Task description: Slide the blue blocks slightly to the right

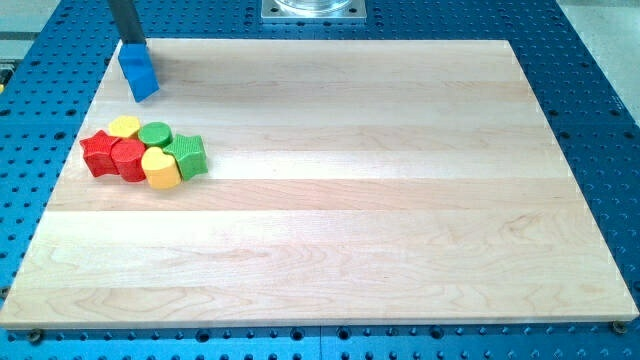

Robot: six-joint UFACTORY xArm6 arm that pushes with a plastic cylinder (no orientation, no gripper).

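Observation:
Two blue blocks (139, 73) lie touching each other near the top left corner of the wooden board (350, 180). The dark rod comes down from the view's top edge. My tip (135, 45) is at the upper end of the blue blocks, touching or just behind the upper one and partly hidden by it. I cannot make out the blue blocks' exact shapes.
A tight cluster sits at the board's left: a red star (96, 152), a red block (128, 158), a yellow block (124, 126), a green cylinder (155, 133), a yellow heart (160, 168) and a green star (188, 154). A blue perforated table (600, 80) surrounds the board. A metal mount (313, 8) sits at the top.

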